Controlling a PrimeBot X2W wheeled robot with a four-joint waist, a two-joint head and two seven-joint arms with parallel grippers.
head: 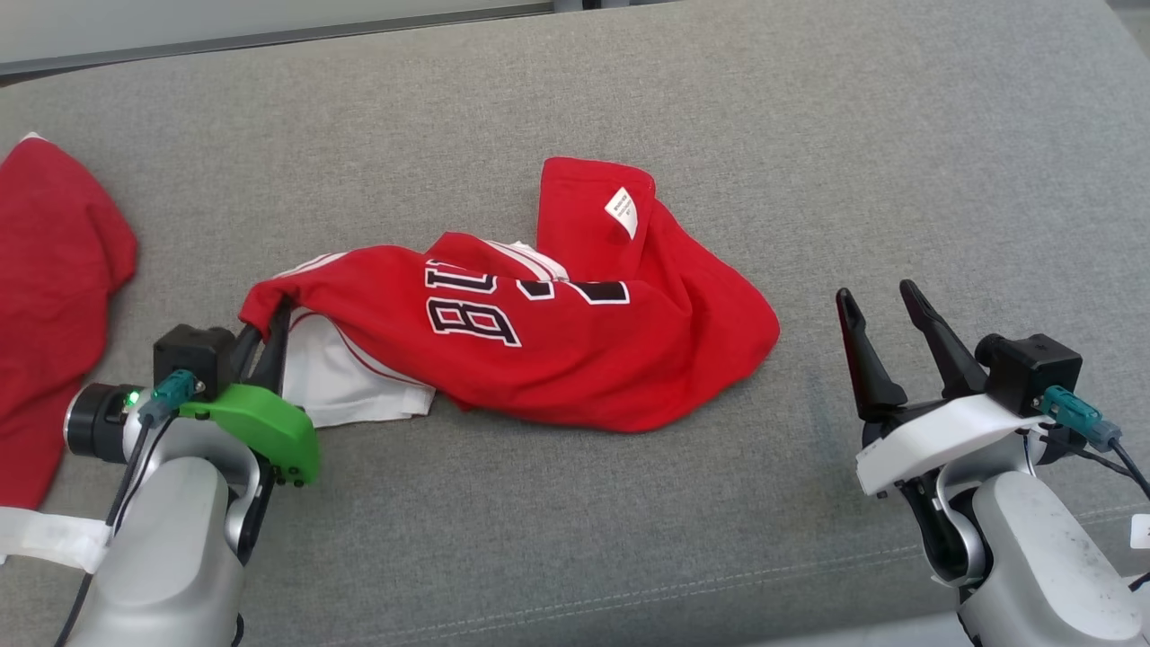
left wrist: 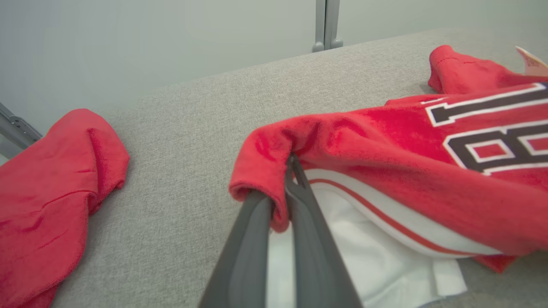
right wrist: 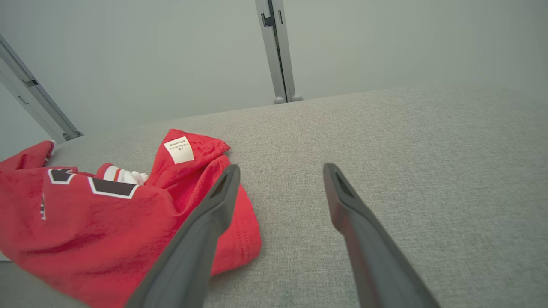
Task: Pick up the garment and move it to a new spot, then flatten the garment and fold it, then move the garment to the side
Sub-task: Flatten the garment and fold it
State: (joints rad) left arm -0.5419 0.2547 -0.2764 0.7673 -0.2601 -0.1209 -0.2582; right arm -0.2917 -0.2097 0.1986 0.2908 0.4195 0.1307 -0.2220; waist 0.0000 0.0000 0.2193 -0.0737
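Note:
The garment (head: pixel 575 350) is a red jersey with black-and-white numerals and white trim, lying crumpled in the middle of the grey padded surface (head: pixel 809 135). My left gripper (head: pixel 267 316) is shut on the garment's left edge, lifting a fold of red cloth; the left wrist view shows that fold (left wrist: pixel 274 149) pinched between the two dark fingers (left wrist: pixel 308 222). My right gripper (head: pixel 876 301) stands open to the right of the garment, apart from it, with nothing between its fingers (right wrist: pixel 364 222). The right wrist view shows the garment (right wrist: pixel 107 218) at the left with a white label (right wrist: pixel 179 149).
A second red cloth (head: pixel 49 296) lies at the far left of the surface, also seen as a red cloth (left wrist: pixel 47 192) in the left wrist view. A metal post (right wrist: pixel 278 51) stands behind the surface's far edge. Bare grey padding extends to the right and front.

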